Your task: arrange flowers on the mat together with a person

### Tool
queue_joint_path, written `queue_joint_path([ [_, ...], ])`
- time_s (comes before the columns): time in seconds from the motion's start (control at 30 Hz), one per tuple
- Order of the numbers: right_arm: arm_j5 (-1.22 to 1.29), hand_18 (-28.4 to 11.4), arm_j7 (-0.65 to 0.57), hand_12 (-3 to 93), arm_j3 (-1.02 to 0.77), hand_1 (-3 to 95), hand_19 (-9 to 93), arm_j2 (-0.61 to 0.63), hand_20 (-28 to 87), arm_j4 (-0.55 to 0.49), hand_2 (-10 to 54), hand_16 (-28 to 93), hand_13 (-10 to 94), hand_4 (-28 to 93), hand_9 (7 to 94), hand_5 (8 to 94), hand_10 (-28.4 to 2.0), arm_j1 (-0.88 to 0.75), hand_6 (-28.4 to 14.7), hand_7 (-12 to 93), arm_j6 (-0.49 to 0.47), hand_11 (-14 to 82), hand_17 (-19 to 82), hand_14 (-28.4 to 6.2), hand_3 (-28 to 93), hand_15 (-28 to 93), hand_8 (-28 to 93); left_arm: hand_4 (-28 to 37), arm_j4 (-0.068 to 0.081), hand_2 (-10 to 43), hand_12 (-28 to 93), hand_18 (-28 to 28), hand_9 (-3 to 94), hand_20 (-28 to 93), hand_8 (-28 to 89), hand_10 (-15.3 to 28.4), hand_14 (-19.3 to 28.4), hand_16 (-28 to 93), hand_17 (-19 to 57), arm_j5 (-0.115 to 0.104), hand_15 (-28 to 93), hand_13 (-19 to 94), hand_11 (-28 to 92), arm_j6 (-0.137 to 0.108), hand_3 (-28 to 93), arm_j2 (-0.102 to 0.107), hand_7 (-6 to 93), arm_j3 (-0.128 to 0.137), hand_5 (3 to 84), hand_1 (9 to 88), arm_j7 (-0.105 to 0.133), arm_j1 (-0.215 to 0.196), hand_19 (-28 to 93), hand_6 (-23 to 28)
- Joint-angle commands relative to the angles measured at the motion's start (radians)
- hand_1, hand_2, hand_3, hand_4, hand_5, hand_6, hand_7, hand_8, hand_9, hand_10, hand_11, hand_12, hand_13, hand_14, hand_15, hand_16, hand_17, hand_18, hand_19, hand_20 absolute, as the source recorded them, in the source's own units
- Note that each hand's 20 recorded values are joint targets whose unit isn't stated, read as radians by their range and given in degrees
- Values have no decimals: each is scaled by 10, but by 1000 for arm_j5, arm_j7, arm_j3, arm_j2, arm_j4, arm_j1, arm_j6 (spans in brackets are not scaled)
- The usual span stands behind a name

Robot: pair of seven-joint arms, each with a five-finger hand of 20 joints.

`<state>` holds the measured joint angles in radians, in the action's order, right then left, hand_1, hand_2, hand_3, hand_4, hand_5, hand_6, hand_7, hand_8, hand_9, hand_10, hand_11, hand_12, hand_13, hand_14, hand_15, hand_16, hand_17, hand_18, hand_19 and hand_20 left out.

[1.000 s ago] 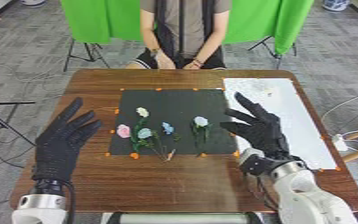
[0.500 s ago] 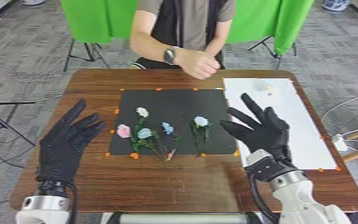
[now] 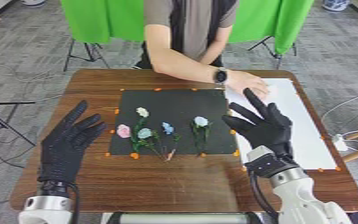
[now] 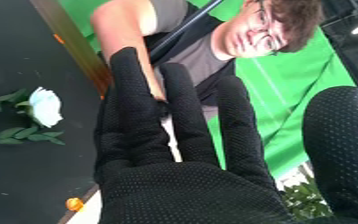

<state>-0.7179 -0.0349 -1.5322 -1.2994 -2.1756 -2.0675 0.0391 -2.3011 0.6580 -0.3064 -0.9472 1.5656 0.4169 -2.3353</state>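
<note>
the dark mat (image 3: 171, 102) is laid flat on the brown table (image 3: 180, 182), with orange marks (image 3: 135, 155) set along its border. on the mat's left half a loose bunch has been laid: a pink flower (image 3: 124, 131) nearest the mat's left edge, a cream flower (image 3: 143, 112) nearest the mat's far edge, and a light blue flower (image 3: 144, 133) and a blue flower (image 3: 167, 128) between the pink one and the mat's middle. their green stems (image 3: 152, 145) are drawn together toward the mat's near edge. right of the mat's middle, apart from that bunch, a pale flower (image 3: 201, 121) is laid with its leafy stem pointed toward the same near edge.

a white sheet (image 3: 307, 145) is set along the mat's right side. over the sheet's far part, just beyond the mat's far right corner, the person's hand (image 3: 248, 85) is held, palm down; whether anything is gripped in its fingers cannot be told.

the left hand (image 3: 62, 147) is held up to the left of the mat, its fingers open and loosely extended, the thumb apart. the right hand (image 3: 266, 132) is held up by the mat's right edge, above the sheet. in the right wrist view its fingers (image 4: 186, 115) are seen straight and spread, with the thumb (image 4: 340, 145) well apart and nothing gripped.
</note>
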Motion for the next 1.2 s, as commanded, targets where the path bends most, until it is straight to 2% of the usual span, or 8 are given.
queue_joint_path([
  [0.03,8,-197,28,115,14,130,452,5,181,-3,104,111,404,-283,482,385,-165,-1,23,107,30,96,26,-219,837,366,-124,-283,-1,78,109,262,366,-32,-91,215,284,-105,-57,-3,513,278,249,-12,767,-11,106,-2,345,210,-12,-19,662,79],
  [0.13,8,-197,27,115,15,131,454,4,182,-7,104,110,406,-283,483,387,-164,-5,22,107,34,96,25,-220,837,369,-124,-283,-4,79,108,262,366,-34,-91,215,284,-105,-56,2,514,278,249,-13,767,-17,106,4,347,211,-25,-21,663,80],
  [0.47,7,-196,25,115,9,132,455,-1,183,-12,104,105,408,-283,485,389,-164,-20,23,107,35,99,26,-219,839,375,-124,-283,-4,80,106,261,366,-43,-91,215,284,-106,-57,-2,514,278,252,-15,768,-15,106,-2,347,211,-15,-21,663,81],
  [0.63,8,-197,19,115,11,132,456,-3,183,-11,104,104,407,-283,486,389,-164,-16,23,107,38,100,25,-218,841,376,-124,-283,-5,80,106,260,366,-46,-91,216,284,-107,-58,-2,515,278,253,-20,767,-19,107,-1,348,211,-28,-19,661,82],
  [0.7,9,-197,18,115,11,133,456,-3,183,-11,104,104,408,-283,485,389,-164,-15,24,107,32,100,25,-218,841,377,-124,-283,-4,81,106,260,367,-47,-91,216,284,-107,-58,-1,515,279,254,-14,767,-20,107,-1,348,211,-26,-18,662,82],
  [1.03,9,-196,7,115,6,134,457,-10,183,-11,104,103,408,-283,486,390,-165,-19,23,108,25,99,25,-218,840,379,-124,-283,-4,81,106,260,366,-50,-91,216,284,-107,-58,-3,516,279,254,-20,767,-18,107,-5,349,212,-20,-19,662,83],
  [1.17,9,-196,1,115,4,134,456,-12,183,-12,104,102,407,-283,486,390,-166,-22,23,107,23,100,25,-218,841,378,-124,-283,-4,81,106,260,366,-51,-91,216,284,-107,-58,0,516,279,255,-19,769,-21,107,-4,349,212,-29,-17,662,83],
  [1.2,9,-196,1,115,4,134,457,-13,183,-13,104,102,407,-283,486,391,-166,-24,23,108,24,100,26,-218,841,378,-124,-283,-6,81,106,260,366,-51,-91,216,284,-108,-58,-4,516,279,255,-18,769,-18,107,-3,349,212,-21,-28,662,83],
])
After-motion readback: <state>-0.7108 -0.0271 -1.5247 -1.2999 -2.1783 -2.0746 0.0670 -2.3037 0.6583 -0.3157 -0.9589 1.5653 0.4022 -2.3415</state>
